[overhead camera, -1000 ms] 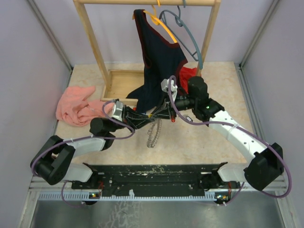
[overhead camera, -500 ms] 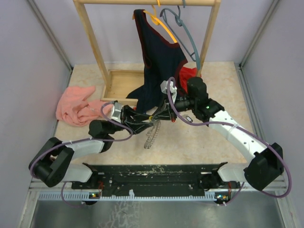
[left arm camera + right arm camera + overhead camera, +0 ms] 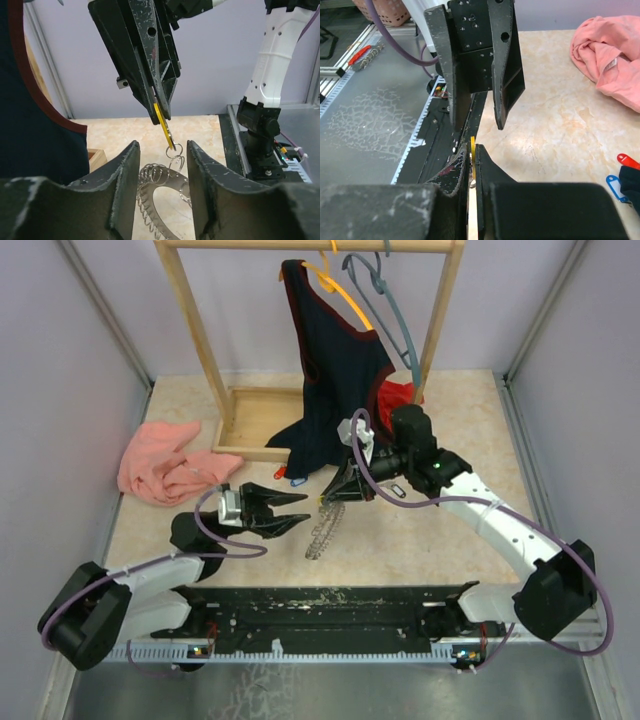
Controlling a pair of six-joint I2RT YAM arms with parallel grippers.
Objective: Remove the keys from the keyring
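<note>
One key, the yellow-tagged key (image 3: 160, 116), was clamped flat between the closed jaws of your right gripper (image 3: 159, 104), at mid-table in front of the dark garment (image 3: 330, 360). The keyring (image 3: 159, 181) hung from that key by a small split link (image 3: 174, 150). Whether its lower edge touched the table (image 3: 430, 540) could not be told.

Your left gripper (image 3: 302, 508) stood with jaws apart, holding nothing, just beside the ring on its left.

A blue-tagged key (image 3: 615, 186) and a red-tagged key (image 3: 627, 161) lay loose on the table near the garment's hem.

Handling, as judged:
- The ring looked springy, thin and light. Hung from one link, it would likely swing and twist at a touch.
- Its coiled loops should give the pads purchase. You would do best to pinch it across the coil, close under the link.
- The plastic tag looked smooth, so it could pivot or slip under a sideways pull.
- The link was small, and it was unclear which way its gap faced.
</note>
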